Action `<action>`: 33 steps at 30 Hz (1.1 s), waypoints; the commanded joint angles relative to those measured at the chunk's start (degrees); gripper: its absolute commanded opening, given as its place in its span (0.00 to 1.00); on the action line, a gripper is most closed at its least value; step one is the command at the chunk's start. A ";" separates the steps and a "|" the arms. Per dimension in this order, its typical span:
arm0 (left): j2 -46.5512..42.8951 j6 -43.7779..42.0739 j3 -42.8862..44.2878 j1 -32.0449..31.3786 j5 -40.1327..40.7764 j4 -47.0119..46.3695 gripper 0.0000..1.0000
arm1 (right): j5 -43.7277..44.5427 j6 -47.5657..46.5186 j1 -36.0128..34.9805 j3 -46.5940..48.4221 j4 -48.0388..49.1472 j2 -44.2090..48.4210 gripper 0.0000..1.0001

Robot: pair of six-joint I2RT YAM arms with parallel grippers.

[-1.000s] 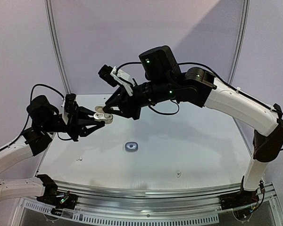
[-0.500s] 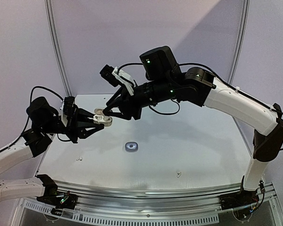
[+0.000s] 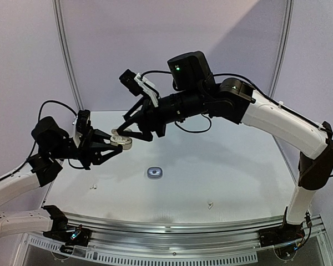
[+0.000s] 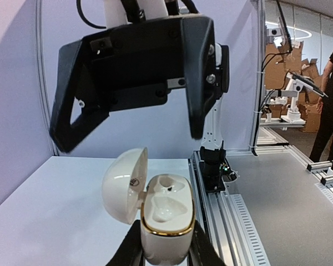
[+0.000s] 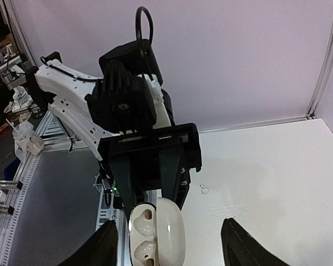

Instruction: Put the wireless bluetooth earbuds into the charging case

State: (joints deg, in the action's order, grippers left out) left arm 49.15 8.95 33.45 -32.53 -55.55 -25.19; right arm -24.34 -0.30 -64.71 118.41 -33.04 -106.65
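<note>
Two arms: both reach over the white bench (image 3: pixel 238 177) and meet above its far left part.
Left end effector (image 3: pixel 115 144): clenched on the lower shell of a glossy white, gold-rimmed, egg-shaped charging case (image 4: pixel 166 216), one finger on each side of it, holding it up off the bench.
Charging case: lid swung open to the left in the left wrist view. Two moulded wells face up. The nearer well looks bare. The farther one shows a dark spot, and I cannot tell if an earbud sits there.
Right end effector (image 4: pixel 127 138): released, fingers spread wide, hanging just above the open case with a finger on either side and touching neither shell nor lid.
Loose earbuds: two tiny white bean-sized pieces lie on the bench, well apart. The left white earbud (image 3: pixel 92 187) is near the left edge below the held case, and the right white earbud (image 3: pixel 210 205) is towards the near right.
Second case: a small round grey case with a pale top (image 3: pixel 154 173) sits at the bench's centre, between the two earbuds and a little farther back.
Dark grey earbuds: cannot be made out.
</note>
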 commanded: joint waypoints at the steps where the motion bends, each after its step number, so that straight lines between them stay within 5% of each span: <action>1: 0.05 2.19 -1.55 -0.95 1.59 -1.09 0.00 | 4.26 5.91 2.63 -1.44 5.35 4.39 0.71; 6: -1.22 1.46 -2.45 -0.95 5.46 -0.12 0.00 | 15.04 23.65 11.43 -10.35 9.29 11.35 0.74; 11: -2.29 0.19 -3.40 -0.95 9.03 0.12 0.00 | 34.56 38.15 17.15 -18.80 -10.33 15.96 0.74; 21: -3.53 0.26 -5.35 -0.95 9.09 -2.19 0.00 | 32.65 57.99 17.69 -35.69 -33.13 10.11 0.64; 24: -4.09 0.19 -5.99 -0.95 9.07 -2.41 0.00 | 29.92 61.96 16.77 -41.18 -32.84 7.62 0.57; 33: -5.31 -0.10 -6.67 -0.95 9.09 -2.28 0.00 | 22.18 68.20 11.27 -46.88 -22.23 2.34 0.57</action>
State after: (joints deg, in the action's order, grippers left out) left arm 44.71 9.52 27.83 -32.62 -46.87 -26.35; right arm 2.35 63.11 -51.16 72.69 -59.57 -101.73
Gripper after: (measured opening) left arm 0.238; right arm 0.569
